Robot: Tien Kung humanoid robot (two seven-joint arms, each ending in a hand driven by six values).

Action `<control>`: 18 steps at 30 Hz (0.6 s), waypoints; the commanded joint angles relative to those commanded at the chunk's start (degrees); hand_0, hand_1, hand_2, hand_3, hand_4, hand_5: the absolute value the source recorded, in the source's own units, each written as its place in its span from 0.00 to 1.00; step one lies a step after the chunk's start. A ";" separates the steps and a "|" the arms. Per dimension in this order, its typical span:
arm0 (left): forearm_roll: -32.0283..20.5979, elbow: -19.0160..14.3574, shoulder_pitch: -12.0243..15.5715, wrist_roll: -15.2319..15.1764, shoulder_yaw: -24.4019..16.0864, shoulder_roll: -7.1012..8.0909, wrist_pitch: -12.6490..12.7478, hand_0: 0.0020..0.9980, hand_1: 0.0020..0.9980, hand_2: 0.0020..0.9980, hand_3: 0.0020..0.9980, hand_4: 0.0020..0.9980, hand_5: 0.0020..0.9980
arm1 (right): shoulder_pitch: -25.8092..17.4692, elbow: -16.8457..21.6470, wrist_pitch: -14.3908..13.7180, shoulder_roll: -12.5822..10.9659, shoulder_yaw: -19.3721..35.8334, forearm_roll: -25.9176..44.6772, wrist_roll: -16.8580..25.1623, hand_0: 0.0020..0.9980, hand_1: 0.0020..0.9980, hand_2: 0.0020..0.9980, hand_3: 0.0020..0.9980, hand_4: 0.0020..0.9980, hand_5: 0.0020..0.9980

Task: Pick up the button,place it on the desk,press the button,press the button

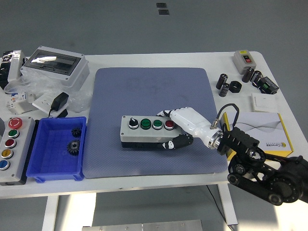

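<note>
A grey button box [144, 130] with a black knob, two green buttons and a red button lies flat on the blue-grey mat [154, 91], near its front middle. My right hand [174, 130] comes in from the lower right and is shut on the box's right end, white fingers [166, 113] over its top by the red button, black thumb [174, 143] along its front side. The left hand is out of view.
A blue bin [57, 151] with gears sits left of the mat, a second button box [12, 144] at the far left. A grey enclosure [54, 65] and clutter stand back left. Black cylinders [228, 84], a switch [244, 58] and a yellow-white booklet [260, 127] lie on the right.
</note>
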 joint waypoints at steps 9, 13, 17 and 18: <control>0.14 0.00 0.03 -0.03 -0.04 0.21 -0.03 0.62 0.60 0.54 0.59 0.68 0.12 | -0.31 0.09 0.93 -0.07 -0.05 3.56 -0.26 0.80 0.74 0.71 0.72 0.44 0.00; 0.32 0.00 -0.01 -0.04 -0.13 0.26 -0.04 0.62 0.60 0.54 0.59 0.68 0.12 | -0.27 0.27 1.07 -0.39 -0.01 5.14 0.16 0.80 0.74 0.71 0.72 0.44 0.00; 0.50 0.00 -0.01 -0.01 -0.23 0.28 -0.05 0.62 0.60 0.54 0.59 0.68 0.12 | -0.21 0.17 0.92 -0.49 -0.03 5.60 0.46 0.86 0.79 0.78 0.83 0.56 0.00; 0.49 0.00 -0.02 -0.02 -0.21 0.28 -0.05 0.62 0.60 0.54 0.59 0.68 0.12 | -0.18 0.11 0.86 -0.50 -0.04 5.61 0.50 0.86 0.79 0.78 0.83 0.56 0.00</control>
